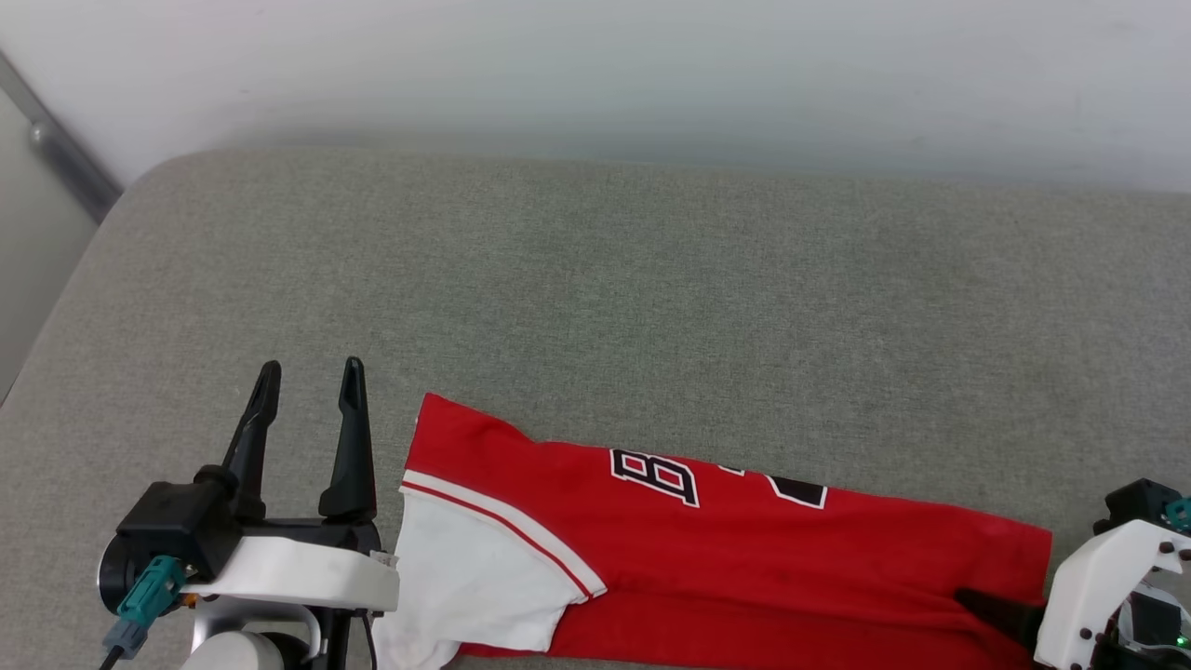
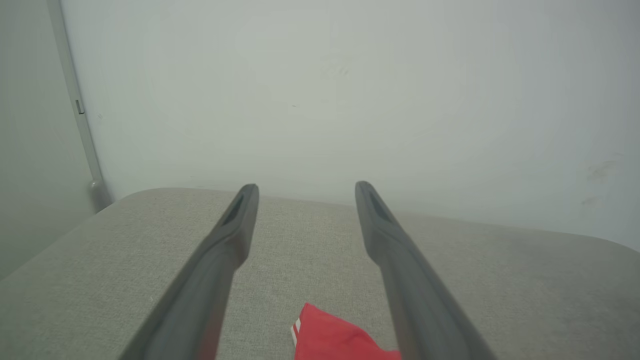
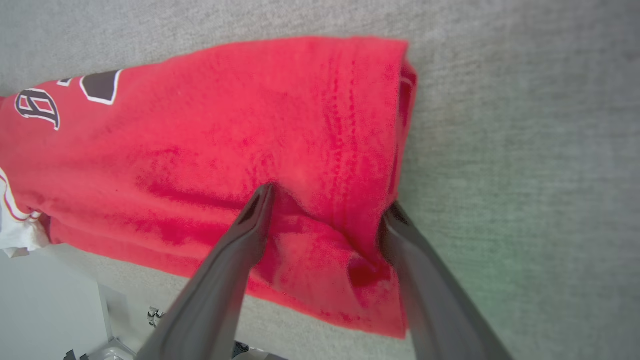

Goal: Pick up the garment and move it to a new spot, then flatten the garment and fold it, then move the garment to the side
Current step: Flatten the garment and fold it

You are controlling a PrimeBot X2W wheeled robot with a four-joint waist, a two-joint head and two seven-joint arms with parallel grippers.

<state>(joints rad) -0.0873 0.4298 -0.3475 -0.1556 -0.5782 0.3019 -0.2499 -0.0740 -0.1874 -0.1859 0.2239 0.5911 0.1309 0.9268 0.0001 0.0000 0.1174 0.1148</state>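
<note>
The garment (image 1: 744, 549), a red jersey folded into a long band, lies across the near part of the grey padded surface (image 1: 651, 279). Its white sleeve with red stripes is at the left end, and black-and-white lettering shows along the top edge. My left gripper (image 1: 311, 372) hovers open just left of the sleeve end, holding nothing; in the left wrist view (image 2: 306, 189) a red corner of the garment (image 2: 330, 335) shows below it. My right gripper (image 3: 327, 200) is open at the hem end of the garment (image 3: 225, 140). One finger rests on the cloth and the other at the hem's edge.
A pale wall (image 1: 651, 65) runs behind the surface. The surface's rounded left edge (image 1: 56, 307) drops off beside a grey vertical rail (image 1: 65, 158). Bare grey padding stretches behind the garment.
</note>
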